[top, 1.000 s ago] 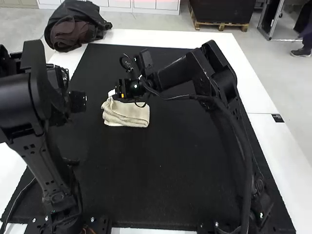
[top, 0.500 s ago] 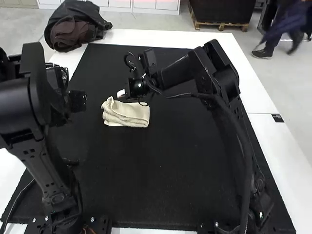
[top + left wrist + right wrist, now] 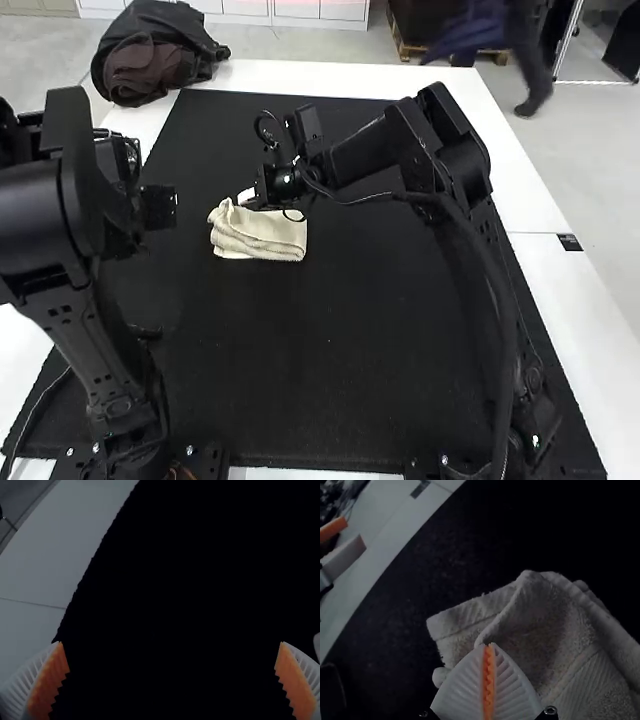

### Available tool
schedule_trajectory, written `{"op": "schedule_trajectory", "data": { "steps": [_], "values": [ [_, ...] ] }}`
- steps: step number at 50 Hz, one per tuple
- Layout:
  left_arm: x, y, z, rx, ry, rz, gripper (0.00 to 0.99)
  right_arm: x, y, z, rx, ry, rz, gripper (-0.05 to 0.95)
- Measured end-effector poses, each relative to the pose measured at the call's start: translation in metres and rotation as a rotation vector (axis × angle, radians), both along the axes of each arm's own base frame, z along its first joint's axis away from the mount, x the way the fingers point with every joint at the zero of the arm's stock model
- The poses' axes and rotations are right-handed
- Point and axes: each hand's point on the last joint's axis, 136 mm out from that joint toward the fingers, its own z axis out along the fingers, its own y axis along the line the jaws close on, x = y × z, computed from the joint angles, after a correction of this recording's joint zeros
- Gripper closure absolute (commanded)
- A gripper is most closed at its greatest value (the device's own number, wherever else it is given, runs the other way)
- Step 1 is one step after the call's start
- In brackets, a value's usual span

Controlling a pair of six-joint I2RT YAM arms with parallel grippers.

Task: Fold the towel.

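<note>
Towel: the cream towel (image 3: 258,235) lies folded in a small pile, a bit messy at one end, left of the middle of the black mat (image 3: 300,370).
Right gripper: the right gripper (image 3: 246,197) is at the towel's messy end, its fingers pressed together.
Left gripper: the left gripper (image 3: 158,208) has its fingers wide apart, over the mat.
Bag: a black bag (image 3: 190,35) sits at the white table's (image 3: 330,77) far left corner.
</note>
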Motion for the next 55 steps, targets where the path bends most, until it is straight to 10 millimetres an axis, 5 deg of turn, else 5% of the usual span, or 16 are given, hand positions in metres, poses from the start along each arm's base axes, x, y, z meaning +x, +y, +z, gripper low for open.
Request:
{"op": "schedule_trajectory", "data": {
  "steps": [17, 33, 47, 55],
  "values": [
    [0.000, 0.000, 0.020, 0.020, -0.048, 0.000, 0.026, 0.000, 0.005, -0.034, 0.010, 0.027, 0.008, 0.92],
    [0.000, 0.000, 0.023, 0.023, -0.055, 0.000, 0.026, -0.001, 0.010, -0.035, 0.055, 0.033, 0.019, 0.92],
    [0.000, 0.000, 0.023, 0.022, -0.055, 0.000, 0.026, -0.006, 0.013, -0.066, 0.043, 0.080, 0.036, 0.92],
    [-0.001, 0.000, 0.022, 0.021, -0.052, 0.000, 0.026, -0.004, 0.017, -0.061, 0.074, 0.054, 0.049, 0.92]
  ]
}}
